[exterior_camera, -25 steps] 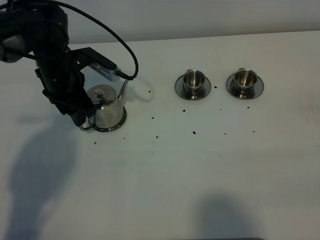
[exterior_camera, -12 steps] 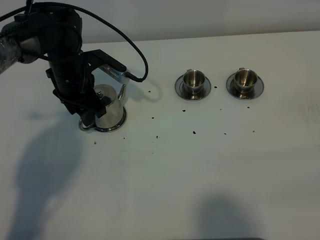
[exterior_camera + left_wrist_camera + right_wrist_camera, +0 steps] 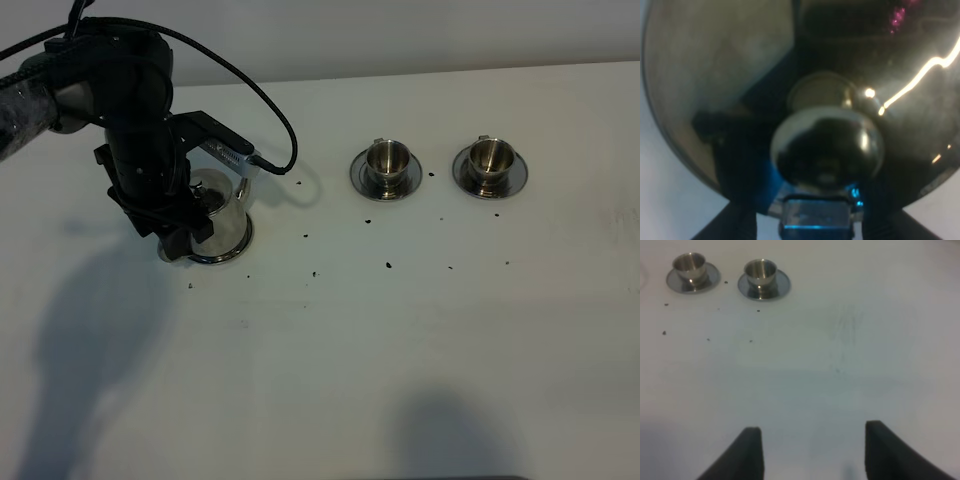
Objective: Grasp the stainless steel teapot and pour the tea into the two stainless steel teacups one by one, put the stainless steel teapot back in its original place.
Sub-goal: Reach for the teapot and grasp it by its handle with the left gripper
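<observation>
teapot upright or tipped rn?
Upright. The stainless steel teapot stands flat on its coaster, knobbed lid on top.

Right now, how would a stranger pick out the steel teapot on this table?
On the white table, look to the left side, just under the black robot arm. There stands a shiny squat stainless steel teapot with a knobbed lid. Unlike the two small steel cups to its right, it is bigger and has a thin curved spout.

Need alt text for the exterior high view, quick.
The left gripper hangs low over the steel teapot at the left of the white table. Two steel teacups on saucers stand side by side further right, near scattered dark specks.
</observation>
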`<state>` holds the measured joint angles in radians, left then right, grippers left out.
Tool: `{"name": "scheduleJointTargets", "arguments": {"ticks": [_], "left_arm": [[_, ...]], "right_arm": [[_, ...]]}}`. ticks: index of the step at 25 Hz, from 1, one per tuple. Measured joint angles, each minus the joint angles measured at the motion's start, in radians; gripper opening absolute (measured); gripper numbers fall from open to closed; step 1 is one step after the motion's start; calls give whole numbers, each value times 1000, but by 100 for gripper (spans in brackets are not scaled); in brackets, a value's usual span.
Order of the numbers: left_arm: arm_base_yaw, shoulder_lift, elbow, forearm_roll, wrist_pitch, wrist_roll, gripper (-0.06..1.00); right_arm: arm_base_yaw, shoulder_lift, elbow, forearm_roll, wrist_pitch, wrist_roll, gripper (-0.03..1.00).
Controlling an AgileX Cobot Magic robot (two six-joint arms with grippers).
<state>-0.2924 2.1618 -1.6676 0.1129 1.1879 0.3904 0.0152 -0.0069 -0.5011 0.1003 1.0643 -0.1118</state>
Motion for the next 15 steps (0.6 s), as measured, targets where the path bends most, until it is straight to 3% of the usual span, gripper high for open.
{"name": "scheduleJointTargets", "arguments": {"ticks": [15], "left_arm": [[0, 0, -1, -26, 0, -28, 46]], "right_arm": [[0, 0, 0, 0, 0, 0, 44]]}}
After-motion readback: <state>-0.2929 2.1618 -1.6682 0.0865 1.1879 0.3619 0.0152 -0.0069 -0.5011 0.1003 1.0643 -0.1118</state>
